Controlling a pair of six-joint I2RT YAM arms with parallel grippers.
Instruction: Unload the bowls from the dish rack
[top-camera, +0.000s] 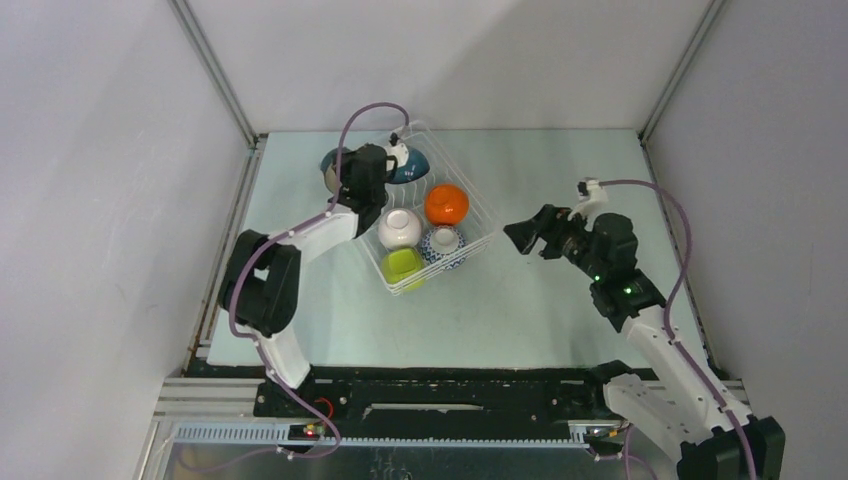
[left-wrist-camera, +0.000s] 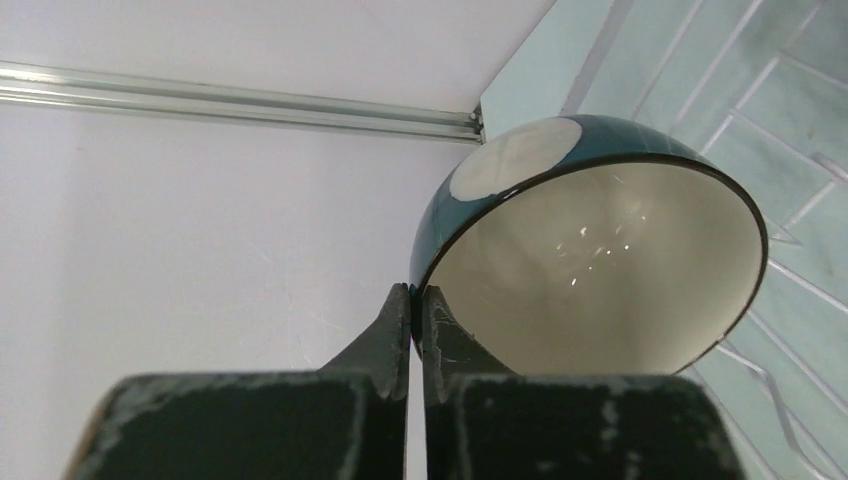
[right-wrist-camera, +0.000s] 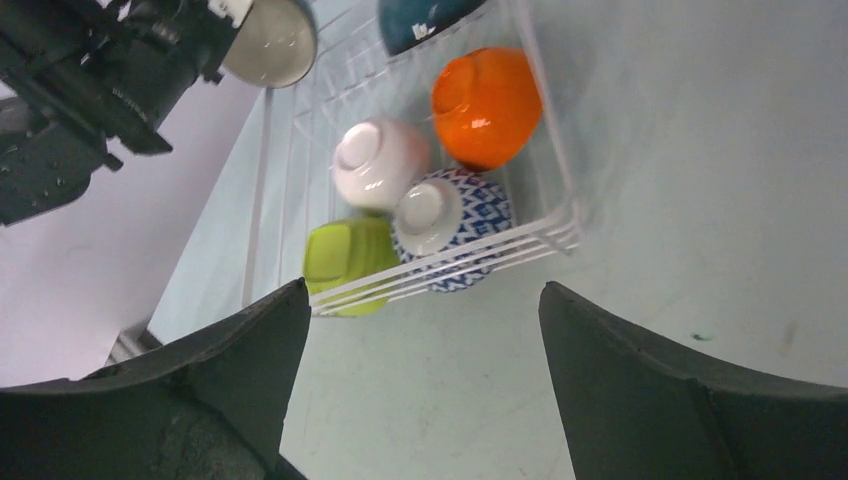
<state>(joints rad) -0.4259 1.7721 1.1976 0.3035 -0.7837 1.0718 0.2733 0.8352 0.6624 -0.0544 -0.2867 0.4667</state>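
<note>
**Teal bowl pinched at rim; five bowls in rack**

Top view: the dish rack (top-camera: 478, 212) sits mid-table. The left gripper (top-camera: 346, 176) is at its 10 o'clock corner, carrying the teal bowl (top-camera: 328, 167); I cannot tell whether the bowl is clear of the wires. In the rack:
- dark blue bowl (top-camera: 412, 166) at 12 o'clock
- orange bowl (top-camera: 446, 204) at 2
- patterned bowl (top-camera: 443, 246) at 5
- lime bowl (top-camera: 402, 265) at 7
- white bowl (top-camera: 398, 228) at 8

Count: six bowls, five racked, one in hand. The right gripper (top-camera: 520, 238) is moving at the rack's 3 o'clock, well apart.

Left wrist view: jaws are clamped on the teal rim, one finger inside and one outside. The glaze looks hard, slick and chippable, so I judge the bowl may pivot in a rim pinch.

Right wrist view: jaws are spread wide with nothing between them, facing the rack.
</note>
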